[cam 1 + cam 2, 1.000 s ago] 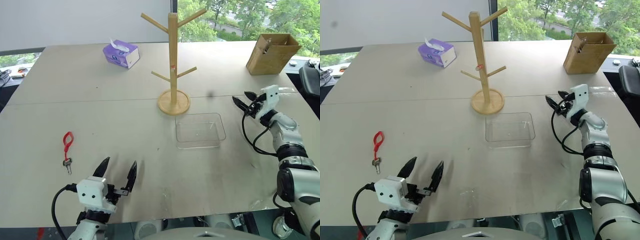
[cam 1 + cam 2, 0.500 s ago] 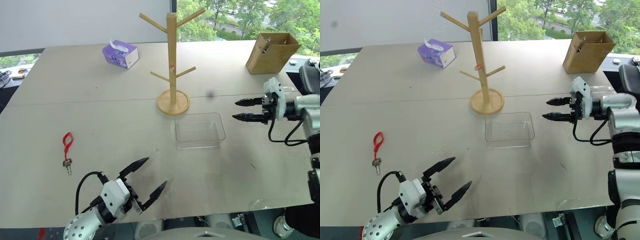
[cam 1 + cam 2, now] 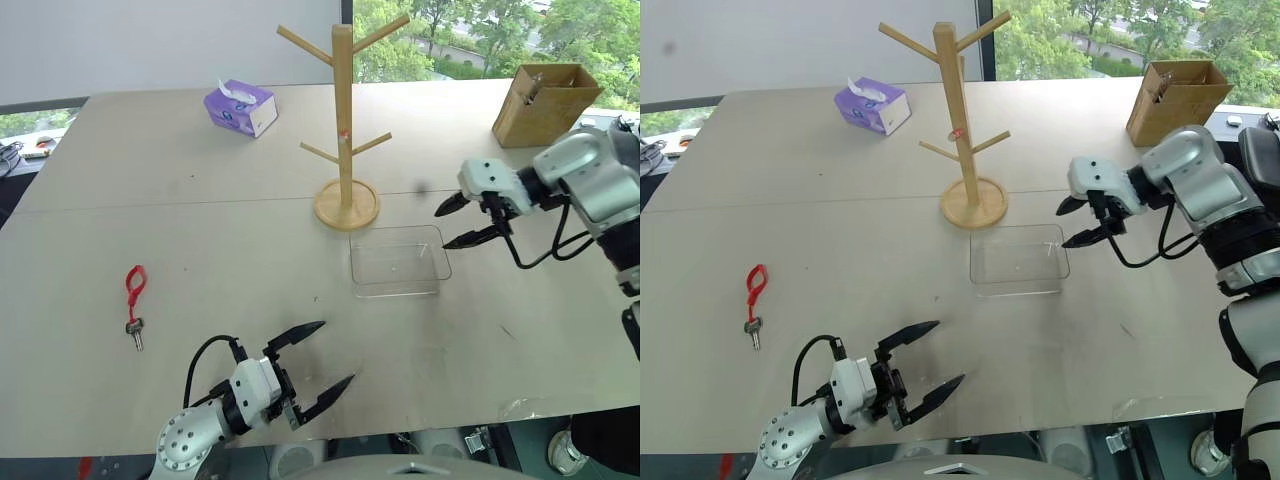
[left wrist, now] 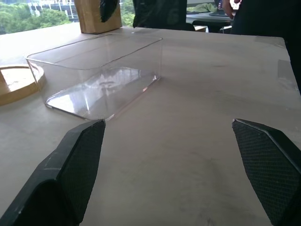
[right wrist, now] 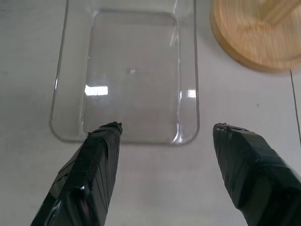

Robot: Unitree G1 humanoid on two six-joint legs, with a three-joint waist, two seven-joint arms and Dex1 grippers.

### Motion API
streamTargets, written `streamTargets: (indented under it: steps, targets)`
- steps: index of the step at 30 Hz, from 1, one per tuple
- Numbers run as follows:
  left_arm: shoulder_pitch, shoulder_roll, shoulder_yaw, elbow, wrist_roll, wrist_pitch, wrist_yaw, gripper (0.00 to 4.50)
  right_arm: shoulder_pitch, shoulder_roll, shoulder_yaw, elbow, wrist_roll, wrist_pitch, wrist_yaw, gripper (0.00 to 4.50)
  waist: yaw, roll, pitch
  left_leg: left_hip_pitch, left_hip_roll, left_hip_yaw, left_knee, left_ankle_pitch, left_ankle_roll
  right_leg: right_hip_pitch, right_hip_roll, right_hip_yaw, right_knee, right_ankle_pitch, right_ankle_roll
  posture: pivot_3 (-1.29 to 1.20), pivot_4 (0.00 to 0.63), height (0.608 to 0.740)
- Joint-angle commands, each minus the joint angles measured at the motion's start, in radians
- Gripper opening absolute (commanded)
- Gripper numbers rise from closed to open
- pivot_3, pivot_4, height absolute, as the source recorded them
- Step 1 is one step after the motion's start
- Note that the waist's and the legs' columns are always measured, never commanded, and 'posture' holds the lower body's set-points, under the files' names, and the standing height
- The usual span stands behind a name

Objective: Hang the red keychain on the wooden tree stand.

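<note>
The red keychain (image 3: 133,293) lies flat on the table at the left, its silver key toward me. Far from it, mid-table at the back, stands the wooden tree stand (image 3: 345,120), upright with bare pegs. My left gripper (image 3: 322,361) is open near the table's front edge, well right of the keychain, pointing toward the clear tray (image 3: 398,261). My right gripper (image 3: 448,222) hangs open above the tray's right end, tilted down, with nothing between its fingers (image 5: 94,165). The stand's round base (image 5: 254,37) lies just beyond the tray.
A purple tissue box (image 3: 242,106) sits at the back left. A brown cardboard box (image 3: 543,104) stands at the back right. People and dark chairs (image 4: 160,12) show past the table's far side.
My right gripper swung in from the right, rose and tipped downward over the tray's end. My left gripper turned from facing forward to facing right and shifted rightward. The keychain has not moved.
</note>
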Motion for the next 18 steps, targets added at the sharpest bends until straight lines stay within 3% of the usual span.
streamTargets:
  steps: [1, 10, 16, 18]
  targets:
    - [0.021, 0.012, -0.003, -0.043, -0.003, -0.011, 0.004, 4.50, -0.030, 0.034, 0.011, 0.021, -0.014, -0.041, 0.103, 3.32, 0.001, 0.000, 0.000, 0.000, 0.000, 0.000, 0.000, 0.000, 0.000, 0.000, 0.000, 0.000, 0.000, 0.001, 0.001, 0.00, 0.150, 0.740]
    - [0.039, 0.008, -0.037, -0.140, 0.020, 0.059, 0.072, 4.50, -0.068, 0.252, -0.020, 0.322, -0.137, -0.152, 0.043, 3.32, 0.001, 0.000, 0.000, 0.000, 0.000, 0.000, 0.000, 0.000, 0.000, 0.001, 0.000, 0.000, 0.001, 0.001, 0.002, 0.00, 0.150, 0.740]
    - [0.065, 0.023, -0.044, -0.222, 0.031, 0.117, 0.108, 4.50, -0.117, 0.321, -0.072, 0.442, -0.171, -0.200, 0.027, 3.32, -0.001, 0.000, 0.000, 0.000, 0.000, 0.001, 0.000, 0.000, 0.000, 0.000, 0.000, 0.000, 0.001, 0.001, 0.002, 0.00, 0.150, 0.740]
    - [0.067, 0.024, -0.049, -0.252, 0.034, 0.144, 0.122, 4.50, -0.133, 0.338, -0.096, 0.468, -0.175, -0.211, 0.016, 2.78, -0.001, 0.000, 0.000, 0.000, 0.000, 0.000, 0.000, 0.000, 0.000, 0.000, 0.000, 0.000, 0.001, 0.001, 0.002, 0.00, 0.150, 0.740]
